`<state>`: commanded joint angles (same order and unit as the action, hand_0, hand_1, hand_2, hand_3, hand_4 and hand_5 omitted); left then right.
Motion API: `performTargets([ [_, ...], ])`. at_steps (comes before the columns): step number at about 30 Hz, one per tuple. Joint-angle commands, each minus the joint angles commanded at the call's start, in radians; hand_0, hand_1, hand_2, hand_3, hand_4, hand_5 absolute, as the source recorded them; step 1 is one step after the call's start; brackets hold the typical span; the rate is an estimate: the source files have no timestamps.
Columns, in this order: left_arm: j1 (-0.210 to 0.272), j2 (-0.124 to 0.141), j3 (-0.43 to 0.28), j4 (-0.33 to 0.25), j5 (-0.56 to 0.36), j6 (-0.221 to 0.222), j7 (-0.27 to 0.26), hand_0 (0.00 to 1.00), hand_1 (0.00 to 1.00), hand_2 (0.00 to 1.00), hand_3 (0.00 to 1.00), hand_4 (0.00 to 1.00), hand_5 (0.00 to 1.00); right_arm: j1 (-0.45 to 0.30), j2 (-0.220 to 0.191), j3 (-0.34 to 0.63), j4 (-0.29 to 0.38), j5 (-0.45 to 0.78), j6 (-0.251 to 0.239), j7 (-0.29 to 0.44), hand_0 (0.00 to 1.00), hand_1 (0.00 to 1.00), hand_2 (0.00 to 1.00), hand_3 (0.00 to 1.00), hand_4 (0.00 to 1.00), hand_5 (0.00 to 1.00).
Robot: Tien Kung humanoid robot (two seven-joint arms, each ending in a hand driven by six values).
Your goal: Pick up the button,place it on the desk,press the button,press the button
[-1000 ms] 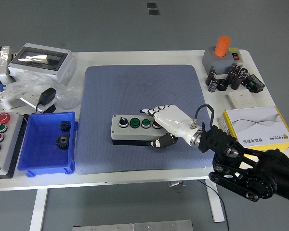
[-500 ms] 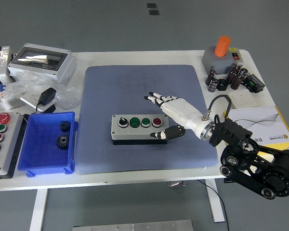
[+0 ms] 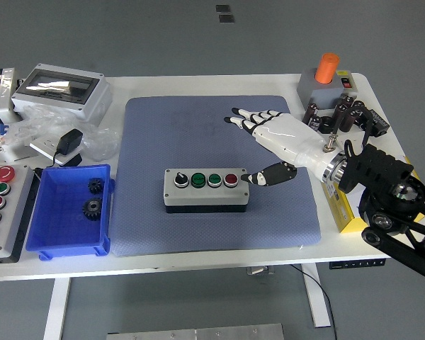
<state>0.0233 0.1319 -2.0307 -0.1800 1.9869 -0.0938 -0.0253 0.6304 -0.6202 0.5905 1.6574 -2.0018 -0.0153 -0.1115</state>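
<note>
One hand (image 3: 273,142) spread beside button box (image 3: 205,188).

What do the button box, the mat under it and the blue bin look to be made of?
The button box looks like moulded plastic: a matte light-grey top over a black base. The mat looks like soft rubber or foam, blue-grey with a fine dotted texture and rounded corners. The blue bin looks like rigid glossy plastic, judging by its even colour and sheen.

Yellow-edged box (image 3: 345,212) mostly hidden behind the right arm (image 3: 389,198). Left control panel (image 3: 1,209) cut by the frame edge. Dark cylinders (image 3: 343,113), possibly capacitors, too small to identify.
</note>
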Motion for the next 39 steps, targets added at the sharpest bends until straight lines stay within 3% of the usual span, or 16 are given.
performTargets([
  [3, -0.001, 0.0, 0.0, 0.0, -0.001, 0.0, -0.001, 0.737, 0.741, 0.602, 0.601, 0.606, 0.221, 0.02, 0.011, -0.044, -0.008, 0.002, 0.01, -0.007, 0.516, 0.526, 0.47, 0.847, 0.389, 0.199],
  [4, -0.001, 0.0, 0.0, 0.0, -0.001, 0.001, -0.001, 0.736, 0.742, 0.601, 0.601, 0.6, 0.218, 0.027, 0.017, -0.061, -0.012, 0.003, 0.012, -0.009, 0.394, 0.316, 0.258, 0.762, 0.235, 0.115],
  [15, -0.001, 0.003, -0.006, 0.0, 0.007, 0.0, -0.002, 0.736, 0.741, 0.601, 0.601, 0.596, 0.212, 0.089, 0.095, -0.193, -0.095, -0.037, 0.025, -0.045, 0.383, 0.278, 0.225, 0.751, 0.172, 0.109],
  [16, -0.002, 0.003, -0.006, 0.0, 0.008, 0.0, -0.002, 0.737, 0.742, 0.601, 0.601, 0.592, 0.207, 0.092, 0.098, -0.197, -0.099, -0.038, 0.026, -0.047, 0.374, 0.25, 0.215, 0.747, 0.109, 0.086],
  [36, -0.007, 0.005, -0.002, 0.0, 0.002, 0.0, -0.012, 0.737, 0.743, 0.6, 0.6, 0.587, 0.209, 0.113, 0.126, -0.275, -0.134, -0.078, 0.043, -0.087, 0.376, 0.244, 0.211, 0.74, 0.066, 0.074],
  [39, -0.008, 0.005, -0.001, 0.0, 0.0, 0.0, -0.013, 0.737, 0.743, 0.6, 0.6, 0.587, 0.209, 0.11, 0.12, -0.261, -0.128, -0.061, 0.018, -0.073, 0.376, 0.244, 0.211, 0.74, 0.066, 0.074],
])
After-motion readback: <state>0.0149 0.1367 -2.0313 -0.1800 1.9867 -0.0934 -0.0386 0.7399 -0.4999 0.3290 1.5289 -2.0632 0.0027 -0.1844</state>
